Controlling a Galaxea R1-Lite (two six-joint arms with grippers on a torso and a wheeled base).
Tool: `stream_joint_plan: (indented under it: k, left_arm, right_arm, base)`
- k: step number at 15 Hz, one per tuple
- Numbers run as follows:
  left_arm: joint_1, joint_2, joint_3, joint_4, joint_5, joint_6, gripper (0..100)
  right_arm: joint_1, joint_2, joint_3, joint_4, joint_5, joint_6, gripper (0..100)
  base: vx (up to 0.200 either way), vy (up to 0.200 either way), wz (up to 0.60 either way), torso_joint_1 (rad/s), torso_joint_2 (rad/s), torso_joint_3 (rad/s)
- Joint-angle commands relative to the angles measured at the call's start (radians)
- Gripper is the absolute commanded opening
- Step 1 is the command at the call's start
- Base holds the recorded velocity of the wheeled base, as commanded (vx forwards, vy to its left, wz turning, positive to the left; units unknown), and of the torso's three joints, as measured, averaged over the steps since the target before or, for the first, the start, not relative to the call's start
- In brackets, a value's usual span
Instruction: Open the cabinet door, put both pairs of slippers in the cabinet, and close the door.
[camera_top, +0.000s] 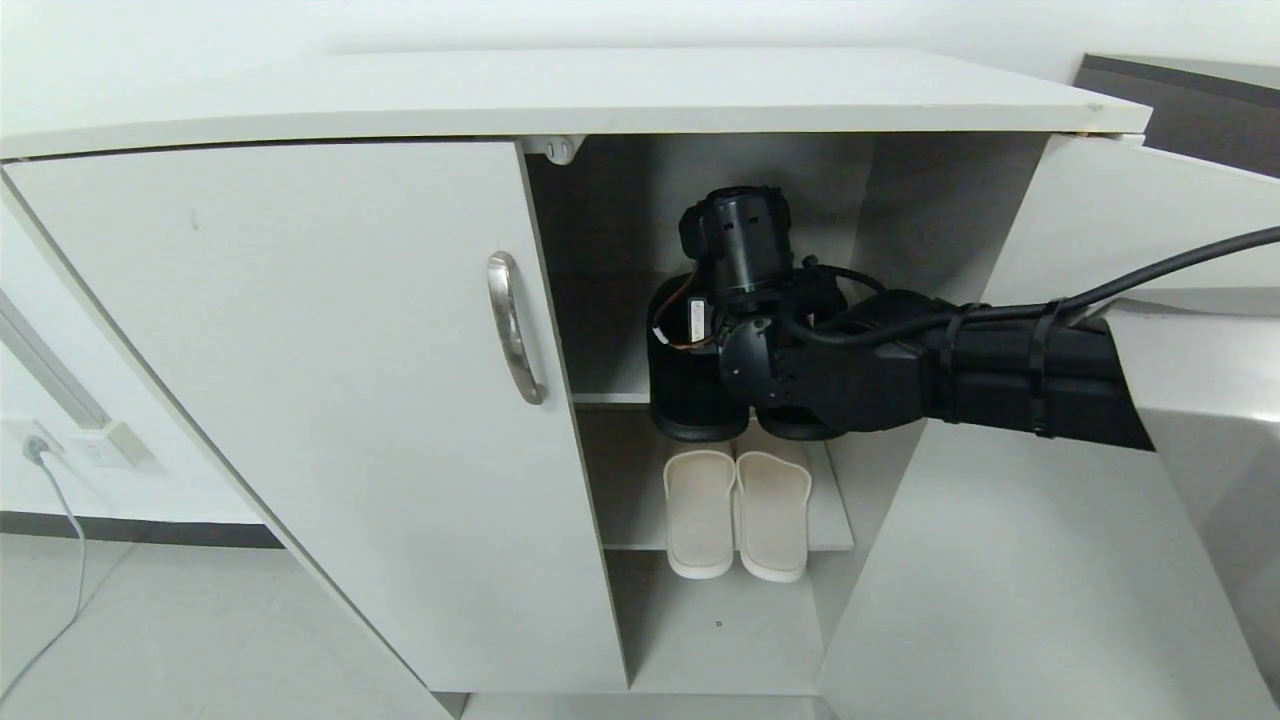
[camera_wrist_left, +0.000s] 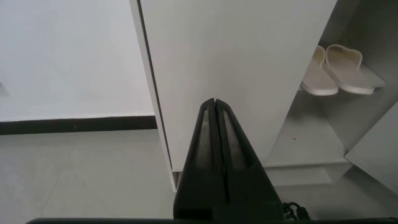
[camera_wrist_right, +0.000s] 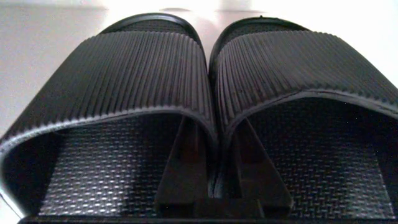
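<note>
The right end effector (camera_wrist_right: 211, 155) is clenched on the black slippers (camera_wrist_right: 149, 81), its two fingers pinching the pair's adjoining strap edges together. The pair sits inside the cabinet at the upper shelf (camera_top: 605, 398), heels projecting past the shelf's front edge. The white slippers (camera_top: 770, 510) lie side by side on the lower shelf (camera_top: 630, 490), directly beneath, their heels also past its front edge. The main risk, as I judge it, is letting go with the black pair this far forward: with so much overhang they could tip off the front edge and drop onto the white pair or the floor. Pulling back before the fingers have fully parted could drag a strap and tug one slipper out. The overhanging heels on both shelves might also catch the open right door (camera_top: 1000, 580) when it swings shut, leaving it ajar. The left end effector (camera_wrist_left: 214, 109) is pressed shut and empty, in front of the closed left door (camera_top: 330, 400), so it offers no backup catch.
</note>
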Motion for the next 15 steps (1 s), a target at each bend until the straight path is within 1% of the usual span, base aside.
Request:
stream_joint_plan:
  k: [1, 8, 15]
  left_arm:
    - [0.0, 0.0, 0.0, 0.0, 0.0, 0.0, 0]
    - [-0.001, 0.0, 0.0, 0.0, 0.0, 0.0, 0]
    - [0.0, 0.0, 0.0, 0.0, 0.0, 0.0, 0]
  right_arm:
    - [-0.006, 0.019, -0.011, 0.009, 0.014, 0.0, 0]
    - [-0.02, 0.009, -0.011, -0.014, 0.015, 0.003, 0]
    - [0.0, -0.045, -0.011, -0.025, 0.014, 0.006, 0]
  base:
    - [0.0, 0.0, 0.0, 0.0, 0.0, 0.0]
    - [0.0, 0.0, 0.0, 0.0, 0.0, 0.0]
    - [0.0, 0.0, 0.0, 0.0, 0.0, 0.0]
